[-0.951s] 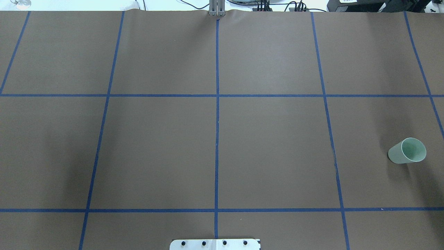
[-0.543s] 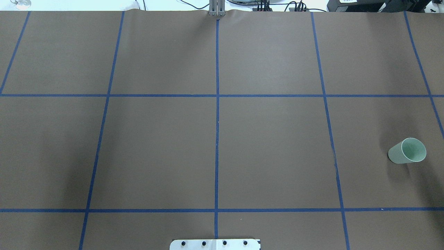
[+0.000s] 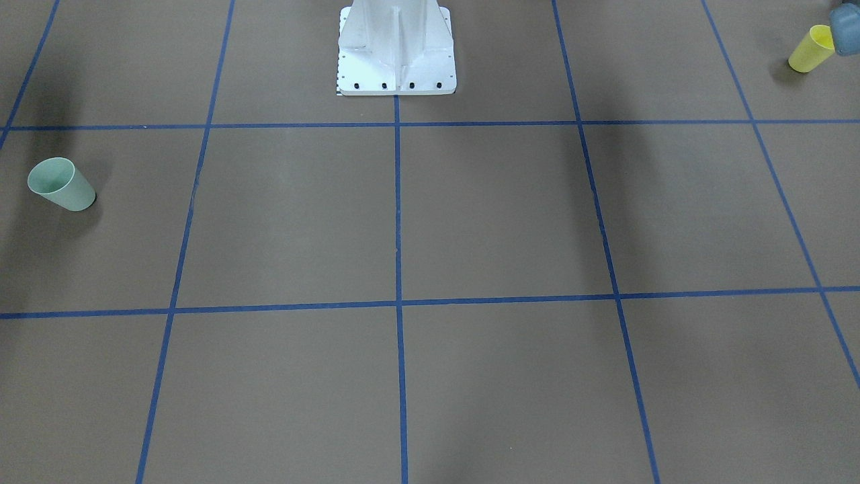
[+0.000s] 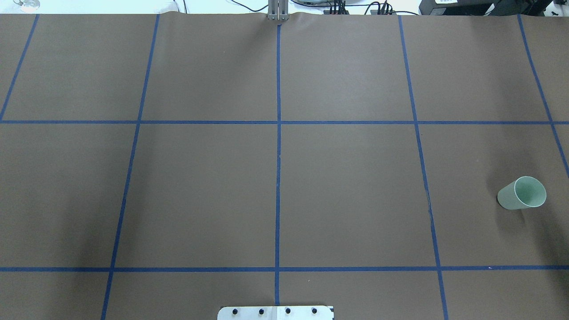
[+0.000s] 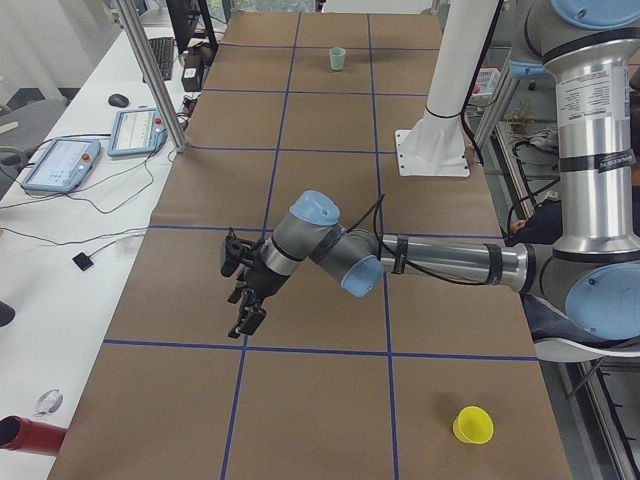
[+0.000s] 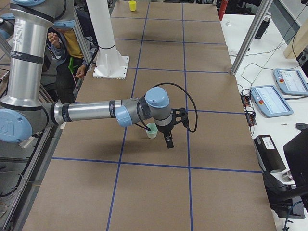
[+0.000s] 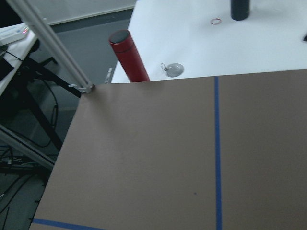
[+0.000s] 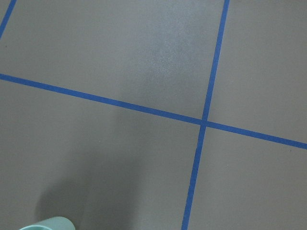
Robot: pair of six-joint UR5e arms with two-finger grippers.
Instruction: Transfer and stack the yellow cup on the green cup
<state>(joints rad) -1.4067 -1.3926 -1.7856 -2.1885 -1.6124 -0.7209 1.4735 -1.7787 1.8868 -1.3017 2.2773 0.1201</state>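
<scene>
The yellow cup stands upright near the table's end on my left side; it also shows in the exterior left view and far off in the exterior right view. The green cup stands upright at the right end. My right gripper hangs above the table just beside the green cup, whose rim shows at the bottom of the right wrist view. My left gripper hovers over bare table, well away from the yellow cup. Both grippers look open.
The white robot pedestal stands at mid table on the robot's side. A red bottle and small items lie past the table's far side, near its left corner. Teach pendants and aluminium posts line the far side.
</scene>
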